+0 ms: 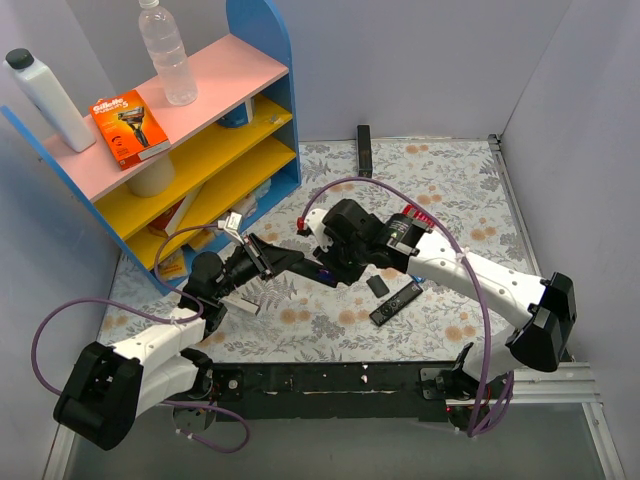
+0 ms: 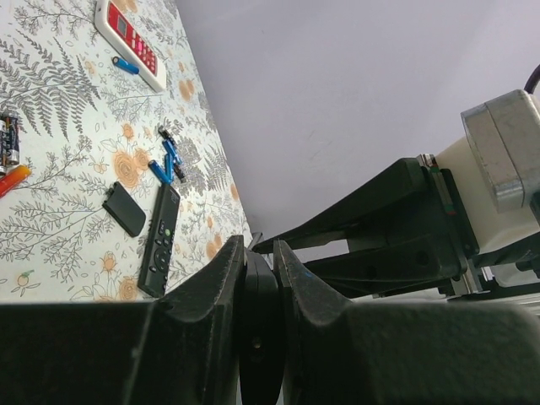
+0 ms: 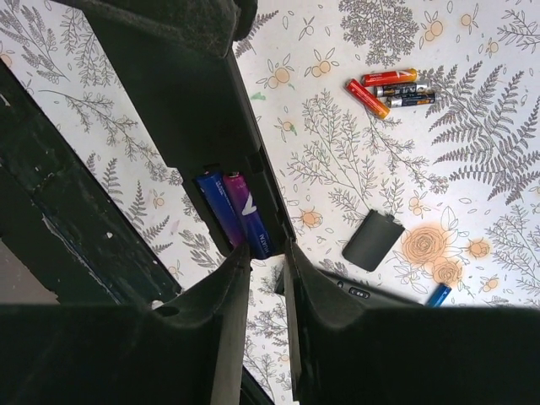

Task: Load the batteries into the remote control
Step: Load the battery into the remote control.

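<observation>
**Floral tabletop [image 1: 330, 335], remote held aloft**

Over the cloth's middle, the left gripper [image 2: 257, 253] is clenched on the black remote control [image 3: 169, 110]. Two blue batteries [image 3: 236, 213] sit in its open compartment. Just beside it, the right gripper [image 3: 268, 257] has its fingers slightly parted, grasping nothing.

Matt black plastic remote control [image 3: 181, 110], glossy blue-wrapped batteries [image 3: 236, 215]

Blue-sided shelf unit [image 1: 262, 40] with a pink top and yellow boards, far left. On top: upright clear plastic water bottle [image 1: 168, 55], flat orange razor box [image 1: 127, 128], white bottle with black cap [image 1: 48, 100]. Floral-print tablecloth [image 1: 450, 180]. Red-and-white remote [image 2: 131, 38] lies flat on it. Red-orange and black small cells [image 3: 392, 89] lie clustered together.
</observation>
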Action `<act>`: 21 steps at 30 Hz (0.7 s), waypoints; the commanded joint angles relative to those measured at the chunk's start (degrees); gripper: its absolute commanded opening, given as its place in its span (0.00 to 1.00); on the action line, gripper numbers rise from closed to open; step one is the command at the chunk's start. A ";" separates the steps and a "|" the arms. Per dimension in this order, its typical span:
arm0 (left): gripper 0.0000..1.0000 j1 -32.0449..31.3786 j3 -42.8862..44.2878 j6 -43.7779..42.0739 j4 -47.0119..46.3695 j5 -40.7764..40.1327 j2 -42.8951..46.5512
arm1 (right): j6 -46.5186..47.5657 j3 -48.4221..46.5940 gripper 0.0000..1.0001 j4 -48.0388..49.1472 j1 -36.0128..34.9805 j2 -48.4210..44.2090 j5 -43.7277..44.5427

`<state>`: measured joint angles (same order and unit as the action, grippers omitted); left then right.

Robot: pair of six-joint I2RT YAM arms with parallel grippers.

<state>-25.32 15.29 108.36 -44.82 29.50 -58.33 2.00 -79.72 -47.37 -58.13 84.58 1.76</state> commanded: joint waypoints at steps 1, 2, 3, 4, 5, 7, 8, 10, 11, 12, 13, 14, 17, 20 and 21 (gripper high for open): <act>0.00 -1.22 1.76 13.56 -12.67 6.80 1.99 | -0.33 -0.08 0.30 5.01 0.65 -0.20 -0.44; 0.00 -1.22 1.85 13.03 -12.14 6.89 1.99 | -0.24 0.09 0.30 5.01 1.17 -0.90 -1.31; 0.00 -1.22 1.94 12.41 -11.09 7.59 1.99 | -0.24 0.18 0.30 5.27 1.52 -1.16 -3.15; 0.00 -1.22 2.11 11.10 -10.65 7.85 1.99 | -0.16 0.44 0.30 5.45 1.87 -1.52 -3.86; 0.00 -1.13 2.11 10.65 -10.38 8.03 1.99 | -0.15 1.05 0.30 5.80 2.92 -2.30 -5.78; 0.00 -1.22 1.85 10.21 -11.16 8.91 1.81 | -0.07 1.85 0.34 6.15 3.98 -3.36 -7.73; 0.00 -1.13 1.59 10.12 -11.86 9.26 1.55 | 0.11 2.90 0.34 6.76 5.21 -4.32 -10.43; 0.00 -1.22 1.50 10.12 -14.32 10.49 1.11 | 0.46 4.13 0.40 7.38 6.44 -5.29 -13.52; 0.00 -1.13 1.32 10.38 -15.46 10.93 0.41 | 0.46 4.66 0.41 7.82 7.75 -6.08 -16.41; 0.00 -1.13 1.32 10.56 -17.65 11.46 0.06 | 0.46 6.06 0.44 8.69 8.20 -6.52 -17.92; 0.00 -1.13 1.41 10.56 -18.72 12.33 -0.29 | 0.46 6.68 0.45 8.96 8.73 -6.88 -19.15; 0.00 -1.22 1.50 10.82 -19.51 12.69 -0.65 | 0.46 7.30 0.45 9.14 9.43 -7.23 -20.81; 0.00 -1.13 1.94 11.44 -22.50 14.36 -1.70 | 0.20 9.58 0.45 10.54 10.49 -7.93 -23.80; 0.00 -1.13 2.55 12.31 -24.96 16.20 -2.93 | -0.33 11.95 0.42 13.44 11.80 -8.90 -28.45; 0.00 -1.13 2.55 13.01 -26.71 16.47 -3.37 | -0.68 12.48 0.40 14.06 12.07 -9.08 -29.52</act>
<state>-25.34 15.25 109.49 -58.04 38.89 -62.08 1.30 -70.30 -40.05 -47.97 75.75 -23.31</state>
